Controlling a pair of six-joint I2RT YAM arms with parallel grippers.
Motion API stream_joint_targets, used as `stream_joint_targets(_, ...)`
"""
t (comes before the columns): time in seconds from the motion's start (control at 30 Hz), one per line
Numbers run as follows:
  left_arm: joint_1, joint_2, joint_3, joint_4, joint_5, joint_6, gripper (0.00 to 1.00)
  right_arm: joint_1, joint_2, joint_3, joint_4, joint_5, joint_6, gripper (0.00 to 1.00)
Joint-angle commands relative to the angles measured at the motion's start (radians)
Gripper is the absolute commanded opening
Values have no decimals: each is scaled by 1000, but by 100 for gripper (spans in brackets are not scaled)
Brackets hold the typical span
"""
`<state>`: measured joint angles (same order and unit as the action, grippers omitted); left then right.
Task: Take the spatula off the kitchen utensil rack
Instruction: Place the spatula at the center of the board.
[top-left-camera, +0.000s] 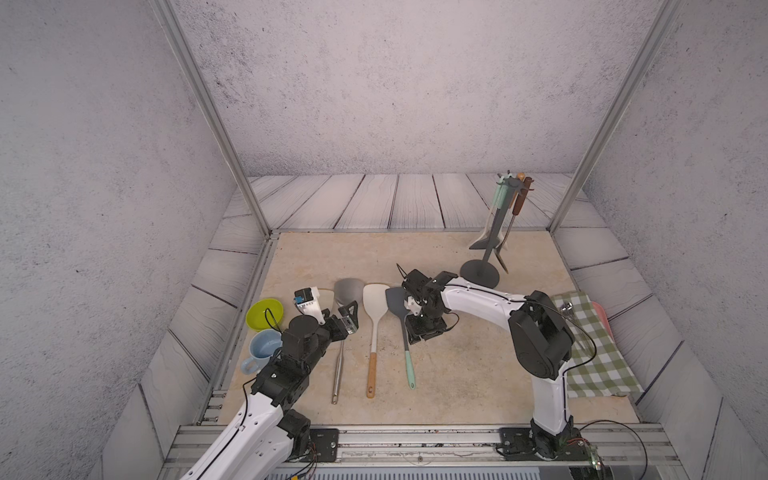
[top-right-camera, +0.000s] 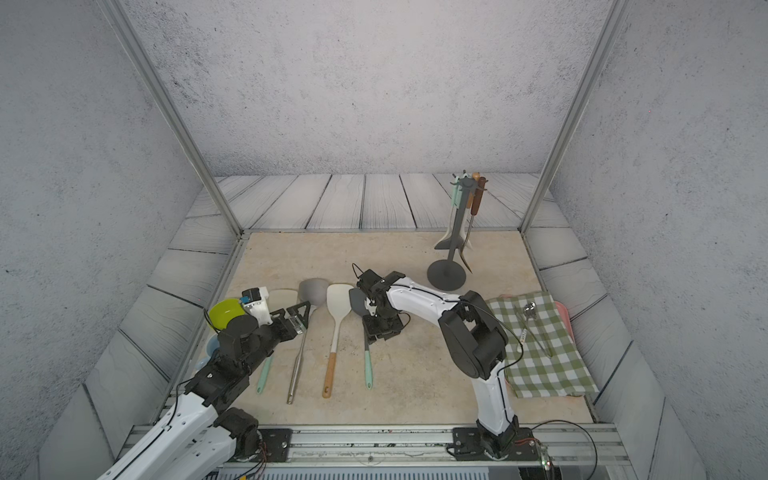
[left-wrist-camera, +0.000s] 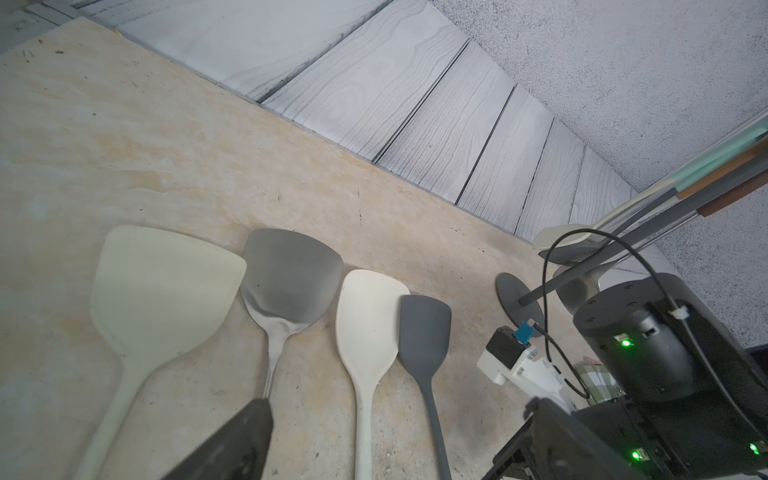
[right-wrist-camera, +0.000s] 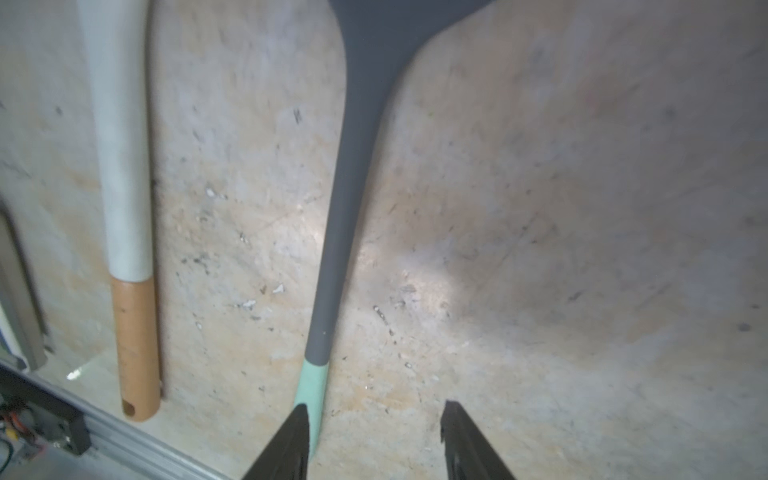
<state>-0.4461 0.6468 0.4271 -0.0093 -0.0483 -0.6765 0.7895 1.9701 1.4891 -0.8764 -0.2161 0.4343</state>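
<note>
Right jaws parted above grey spatula (right-wrist-camera: 357, 174) lying on table (top-left-camera: 457, 374), left jaws spread wide, both empty

No legible text, labels, brands, numbers or signs on any object, in any view.

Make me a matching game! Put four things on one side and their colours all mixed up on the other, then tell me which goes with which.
Things:
1. bowl
2. mug
3. cloth
4. rack

Colours:
A. dark grey
B. green and white checks
C. pale blue
D. lime green

Pairs: 1-D, 2-C, 3-B, 4-A
</note>
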Motion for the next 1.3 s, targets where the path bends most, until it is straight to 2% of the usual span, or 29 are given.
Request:
stream_joint_targets(0.0,-3,5,-13,26,2,11,99,22,-36,-27,88,118,17,56)
stream_joint_targets(0.17,-3,11,-14,29,-2,14,99,60,-13,-21,145,214,24,62)
stream_joint_targets(0.33,-3,18,-13,30,-1,14,99,105,30,13,159,296,49,64)
stream_joint_targets(0.53,-3,24,-11,33,4,10,99,117,63,7,193,325,118,63)
stream_joint_targets(0.73,-3,27,-11,36,8,8,99,122,94,6,197,337,186,58)
stream_joint_targets(1.03,-3,27,-13,36,10,7,99,128,130,4,170,362,274,39)
stream_joint_targets(1.13,-3,27,-13,37,14,5,99,131,128,-4,155,369,321,28)
stream_joint_targets(1.27,-3,28,-13,41,18,3,99,131,128,-15,137,385,402,10)
